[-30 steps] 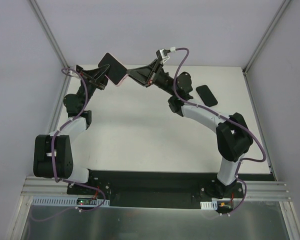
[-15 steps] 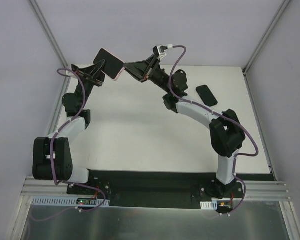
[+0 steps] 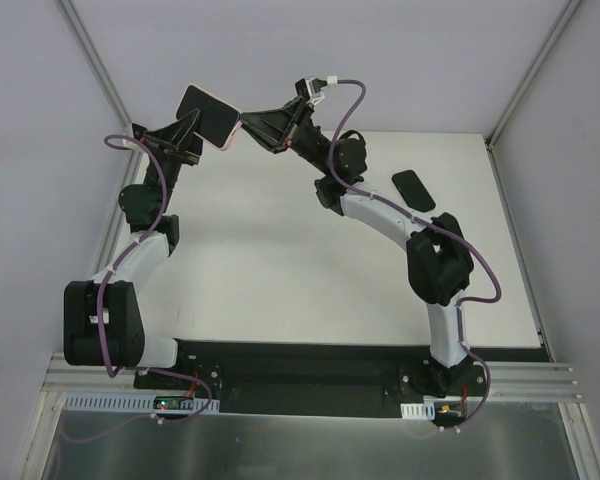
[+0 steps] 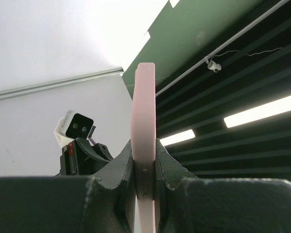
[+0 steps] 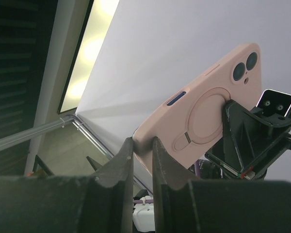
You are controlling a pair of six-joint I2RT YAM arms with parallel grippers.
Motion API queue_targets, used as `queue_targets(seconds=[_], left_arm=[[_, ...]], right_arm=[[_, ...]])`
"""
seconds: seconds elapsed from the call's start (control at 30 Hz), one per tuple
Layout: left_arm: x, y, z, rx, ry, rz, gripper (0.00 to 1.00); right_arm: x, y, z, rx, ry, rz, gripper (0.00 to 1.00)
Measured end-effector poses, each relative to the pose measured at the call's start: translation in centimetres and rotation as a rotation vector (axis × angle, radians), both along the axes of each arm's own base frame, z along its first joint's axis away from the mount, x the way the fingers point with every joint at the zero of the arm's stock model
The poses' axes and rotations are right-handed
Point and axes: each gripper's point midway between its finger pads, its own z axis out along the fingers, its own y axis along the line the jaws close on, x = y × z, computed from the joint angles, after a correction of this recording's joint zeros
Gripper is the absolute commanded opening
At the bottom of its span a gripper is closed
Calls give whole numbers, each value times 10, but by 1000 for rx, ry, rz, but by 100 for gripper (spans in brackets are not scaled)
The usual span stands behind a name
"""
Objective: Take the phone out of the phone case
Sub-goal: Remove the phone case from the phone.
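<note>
The left gripper (image 4: 144, 167) pinches the middle of the pink case (image 4: 143, 107), its jaws narrow against the two flat faces. The right gripper (image 5: 141, 148) clamps the case's end the same way. Held by both grippers, the case hangs well above the table (image 3: 280, 260), likely so one arm can brace it while the other pries. The phone (image 3: 208, 113) sits inside the case, dark face upward.

Soft, even light falls on the white table (image 3: 270, 260) with barely a shadow, while in both wrist views the strip lights (image 4: 259, 112) glare bright against the dark ceiling (image 4: 242, 68), and the near jaws loom dim and blurred along the bottom edge.
</note>
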Motion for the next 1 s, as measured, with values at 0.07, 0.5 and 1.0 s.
queue_targets(seconds=[0.07, 0.5, 1.0], left_arm=[[1, 1, 0, -5, 0, 6, 0], [3, 5, 4, -19, 0, 25, 0], [-1, 4, 22, -8, -34, 17, 0]], right_arm=[[1, 1, 2, 9, 1, 9, 1], [5, 5, 5, 45, 0, 40, 1], [1, 3, 16, 92, -20, 49, 2]])
